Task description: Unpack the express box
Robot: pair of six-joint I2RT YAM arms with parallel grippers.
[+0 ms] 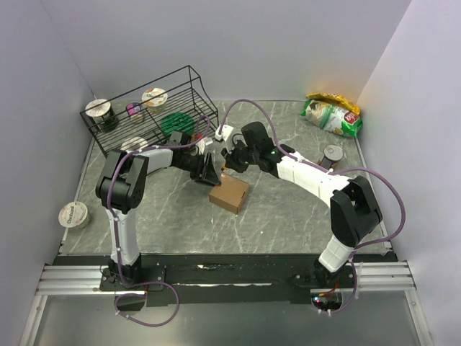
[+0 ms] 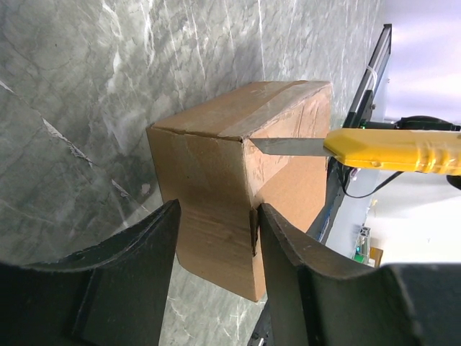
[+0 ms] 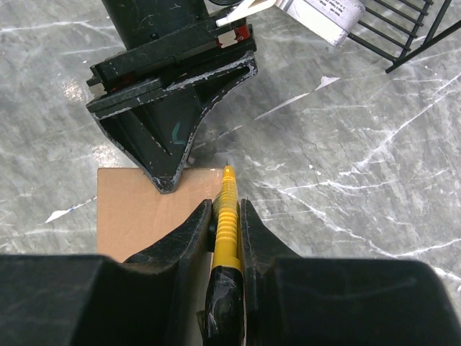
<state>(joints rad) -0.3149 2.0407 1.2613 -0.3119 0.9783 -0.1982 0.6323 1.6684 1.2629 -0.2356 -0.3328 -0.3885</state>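
The express box [image 1: 230, 194], a small brown carton with taped flaps, lies on the marble table centre. My left gripper [image 1: 208, 173] is at its far left corner. In the left wrist view its fingers [image 2: 144, 274] close on either side of the box [image 2: 216, 158]. My right gripper [image 1: 232, 164] is above the box's far edge, shut on a yellow utility knife [image 3: 227, 216]. The knife blade [image 2: 288, 146] touches the box's taped top edge. In the right wrist view the blade tip sits at the box [image 3: 140, 209] edge, right beside the left gripper [image 3: 173, 108].
A black wire rack [image 1: 151, 115] with cups and jars stands at the back left. A green snack bag [image 1: 331, 114] lies at the back right, with a small round tin [image 1: 332, 153] near it. A white cup [image 1: 73, 214] sits at the left edge.
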